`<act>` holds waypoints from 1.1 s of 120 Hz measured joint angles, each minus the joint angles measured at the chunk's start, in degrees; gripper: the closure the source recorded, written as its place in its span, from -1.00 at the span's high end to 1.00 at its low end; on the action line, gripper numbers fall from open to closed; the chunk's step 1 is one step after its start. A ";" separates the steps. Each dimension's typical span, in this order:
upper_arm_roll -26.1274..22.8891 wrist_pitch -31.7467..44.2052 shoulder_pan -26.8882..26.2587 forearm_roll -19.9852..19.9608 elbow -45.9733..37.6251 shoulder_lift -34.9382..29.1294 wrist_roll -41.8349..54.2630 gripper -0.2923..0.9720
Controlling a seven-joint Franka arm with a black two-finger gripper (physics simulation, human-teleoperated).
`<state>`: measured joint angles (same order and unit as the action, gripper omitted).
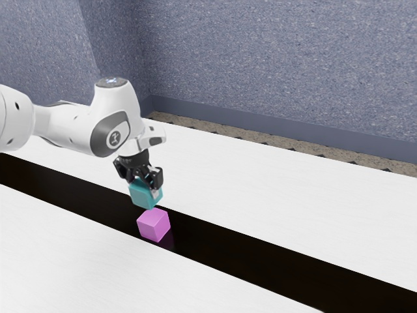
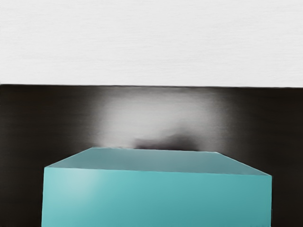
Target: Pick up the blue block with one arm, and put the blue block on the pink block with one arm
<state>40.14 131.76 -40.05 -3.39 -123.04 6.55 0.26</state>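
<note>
White counter (image 1: 293,195) with a black stripe (image 1: 260,251); the hand (image 1: 146,188) clamps the blue block (image 1: 141,195) just above the pink block (image 1: 154,225), toward 11 o'clock.

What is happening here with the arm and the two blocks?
A white robot arm holds the blue block in its end effector, which is shut on it from two sides. The block hangs directly over the pink block, which sits on the dark strip of the white table. The two blocks are very close; I cannot tell whether they touch. The blue block is not yet released.
</note>
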 joint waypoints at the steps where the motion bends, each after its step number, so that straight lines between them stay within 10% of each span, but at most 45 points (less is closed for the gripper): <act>1: -0.01 0.01 0.01 -0.05 0.00 0.01 -0.07 0.04; 132: 0.65 1.99 -2.22 -1.16 -5.62 -2.36 -2.00 0.05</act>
<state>40.80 133.75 -42.27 -4.56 -128.66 4.19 -1.74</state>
